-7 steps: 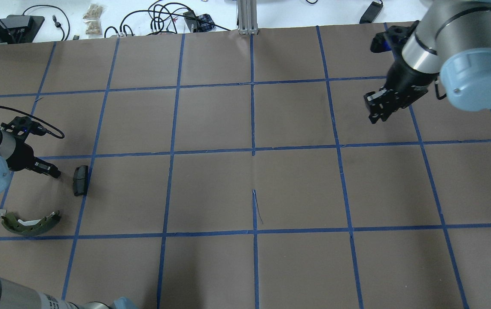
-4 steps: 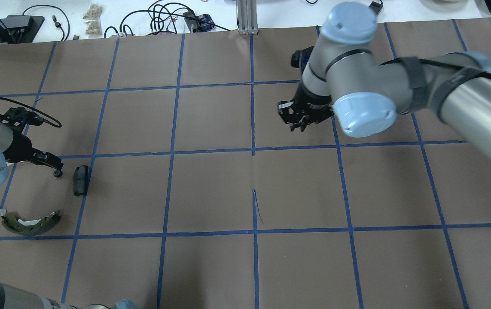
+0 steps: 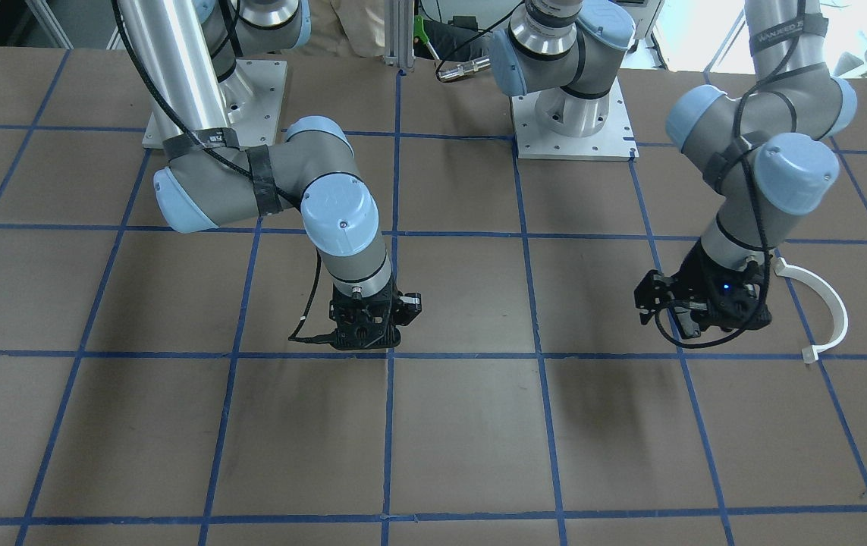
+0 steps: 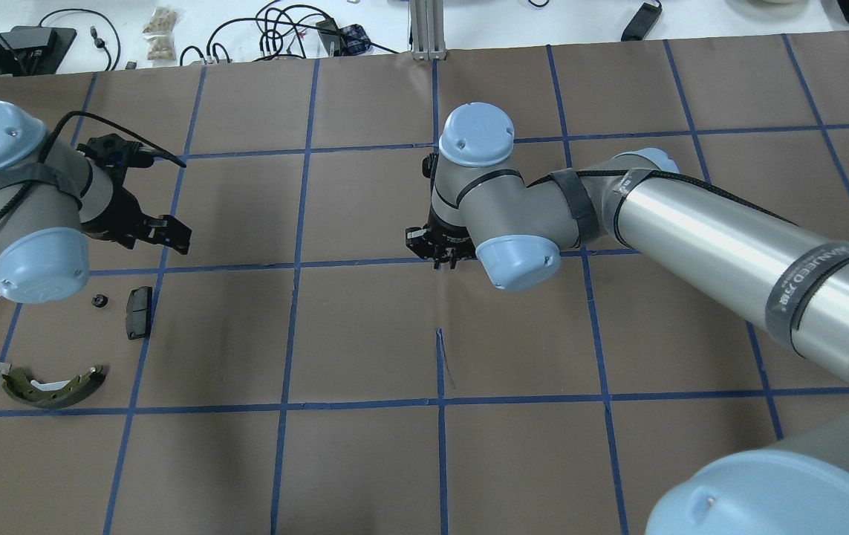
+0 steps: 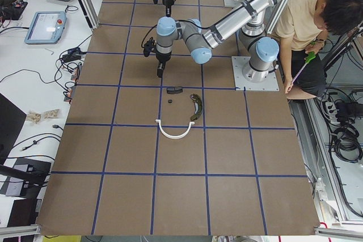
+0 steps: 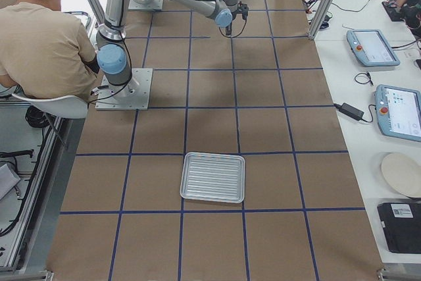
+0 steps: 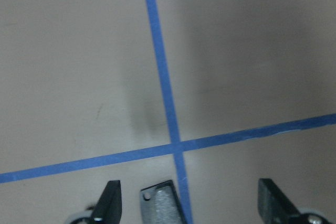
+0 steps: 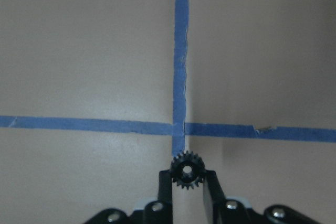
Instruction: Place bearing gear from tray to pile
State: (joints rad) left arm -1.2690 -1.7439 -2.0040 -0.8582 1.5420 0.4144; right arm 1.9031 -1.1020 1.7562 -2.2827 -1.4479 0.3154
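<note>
Brown-papered table (image 4: pixel 365 334) with a blue tape grid (image 4: pixel 365 262): tray (image 6: pixel 212 177) at the right end, pile (image 5: pixel 196 107) at the far left, made up of brake shoe (image 4: pixel 53 396), white arc (image 3: pixel 844 320) and black pad (image 4: pixel 139 312), with a second small gear (image 4: pixel 99 301) just beside the pad. Right gripper (image 4: pixel 440 256) pinches the bearing gear (image 8: pixel 185 172) by its teeth at the very fingertips over the centre tape crossing (image 8: pixel 181 127), well apart from the pile. Left gripper (image 4: pixel 171 236) hangs spread and bare near the pad. Risk: with a tip-only grip on a round toothed part, a fast swing or misaligned hand-off could pivot it out, so it drops and rolls short of the pile.
</note>
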